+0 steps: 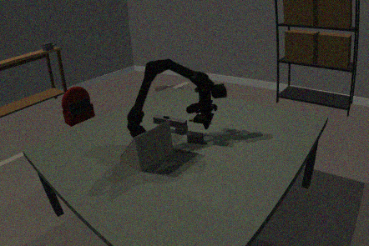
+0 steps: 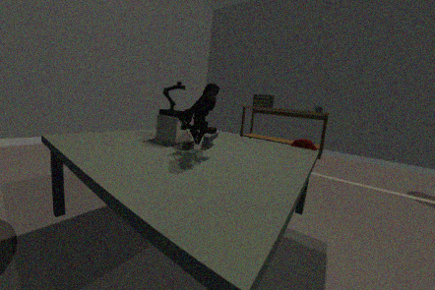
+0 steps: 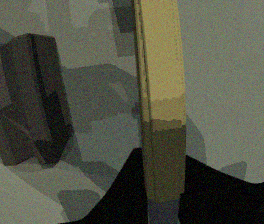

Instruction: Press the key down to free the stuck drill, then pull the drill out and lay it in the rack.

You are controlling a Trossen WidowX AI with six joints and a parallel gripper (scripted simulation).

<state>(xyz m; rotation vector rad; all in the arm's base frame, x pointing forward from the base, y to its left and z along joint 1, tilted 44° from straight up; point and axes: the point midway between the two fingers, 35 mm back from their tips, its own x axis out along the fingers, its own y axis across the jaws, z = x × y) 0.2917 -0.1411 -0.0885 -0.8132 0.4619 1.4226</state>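
Observation:
My gripper [image 1: 206, 124] [image 2: 198, 141] [image 3: 149, 153] points down and is shut on a long yellow piece [image 3: 163, 60], which looks like the drill. The piece runs up through the wrist view, with a grey-blue part at the bottom between the black fingertips. A small dark block [image 1: 195, 138] [image 2: 186, 145] sits on the table beside and below the gripper; I cannot tell whether it is the rack. A grey upright stand [image 1: 154, 146] [image 2: 167, 128] has a dark bar [image 1: 179, 126] reaching out from it towards the gripper. The key cannot be made out.
A dark brown blocky part [image 3: 45, 95] stands left of the held piece in the wrist view. The stand and the arm's base are at one side of the table [image 1: 234, 186] [image 2: 231, 185]. A red backpack-like object [image 1: 78, 107], a wooden bench and a metal shelf are beyond the table.

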